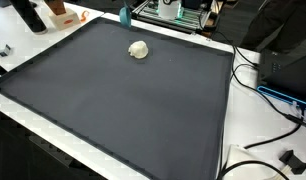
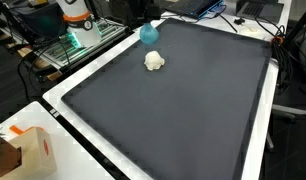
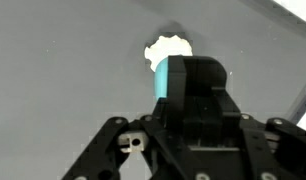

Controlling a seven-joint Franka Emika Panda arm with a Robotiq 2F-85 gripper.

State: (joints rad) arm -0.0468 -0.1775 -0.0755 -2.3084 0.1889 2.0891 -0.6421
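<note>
My gripper [image 3: 200,68] fills the lower half of the wrist view, its black fingers [image 3: 198,85] apart, holding a teal object. The teal object [image 3: 168,78] shows on their left side, partly hidden by them. A white crumpled lump [image 3: 168,47] lies just beyond it on the dark mat [image 3: 63,70]. In both exterior views the teal object [image 1: 125,17] [image 2: 150,33] hangs in the air near the mat's far edge and the white lump [image 1: 139,50] [image 2: 154,61] lies close to it. The gripper itself is out of frame in the first exterior view but shows near the top edge of the second.
The dark mat [image 1: 123,110] [image 2: 183,110] covers a white table [image 1: 228,165]. An electronics rack [image 1: 173,12] [image 2: 78,40] stands beyond the mat. Cables [image 1: 268,100] run along one side of the table. A cardboard box [image 2: 28,155] sits at a near corner.
</note>
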